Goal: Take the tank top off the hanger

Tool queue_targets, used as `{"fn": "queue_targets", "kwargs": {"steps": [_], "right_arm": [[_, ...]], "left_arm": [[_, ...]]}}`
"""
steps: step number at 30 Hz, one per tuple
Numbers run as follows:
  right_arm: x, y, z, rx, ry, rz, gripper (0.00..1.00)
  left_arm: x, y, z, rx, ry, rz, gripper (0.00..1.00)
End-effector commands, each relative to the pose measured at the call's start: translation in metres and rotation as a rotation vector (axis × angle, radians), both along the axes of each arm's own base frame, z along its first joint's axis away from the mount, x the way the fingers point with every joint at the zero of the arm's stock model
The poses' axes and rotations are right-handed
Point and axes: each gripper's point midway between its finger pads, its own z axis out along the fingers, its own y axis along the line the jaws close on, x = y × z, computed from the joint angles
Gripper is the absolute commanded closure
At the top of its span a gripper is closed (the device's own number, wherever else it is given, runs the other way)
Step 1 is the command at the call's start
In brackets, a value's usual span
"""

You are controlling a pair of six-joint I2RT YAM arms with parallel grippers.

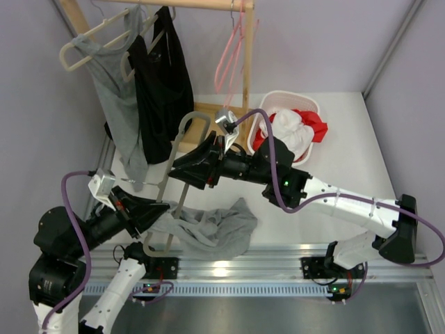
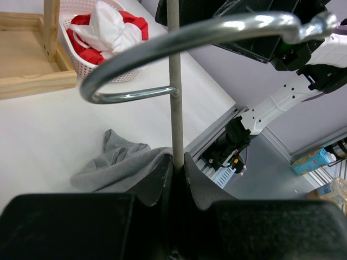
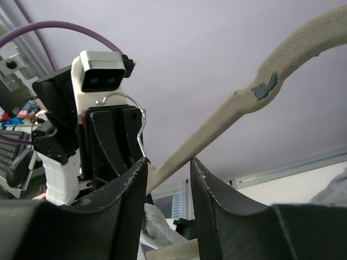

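Top external view: the grey tank top (image 1: 208, 229) is seen crumpled on the table (image 1: 348, 139), close to the near rail (image 1: 278, 254). The hanger (image 3: 238, 105) is pinched beside its hook by the left gripper (image 2: 178, 160), while the right gripper (image 3: 169, 162) is spread around its arm. Bare tabletop is left to the right.

No legible text or labels anywhere.
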Motion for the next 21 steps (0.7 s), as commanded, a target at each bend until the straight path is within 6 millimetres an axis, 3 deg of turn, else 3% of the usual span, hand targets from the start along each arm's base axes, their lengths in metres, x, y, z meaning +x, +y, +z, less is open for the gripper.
{"fn": "queue_targets", "kwargs": {"steps": [1,14,21], "right_arm": [[-0.011,-0.008,0.036,0.128,-0.057,0.05,0.63],[-0.009,0.002,0.036,0.118,-0.051,0.066,0.6],[-0.005,-0.013,0.04,0.112,-0.059,0.006,0.65]], "left_arm": [[-0.005,-0.003,0.023,-0.033,-0.092,-0.031,1.0],[-0.007,-0.007,0.022,-0.036,-0.081,-0.069,1.0],[-0.006,-0.011,0.017,-0.029,-0.059,-0.093,1.0]]}}
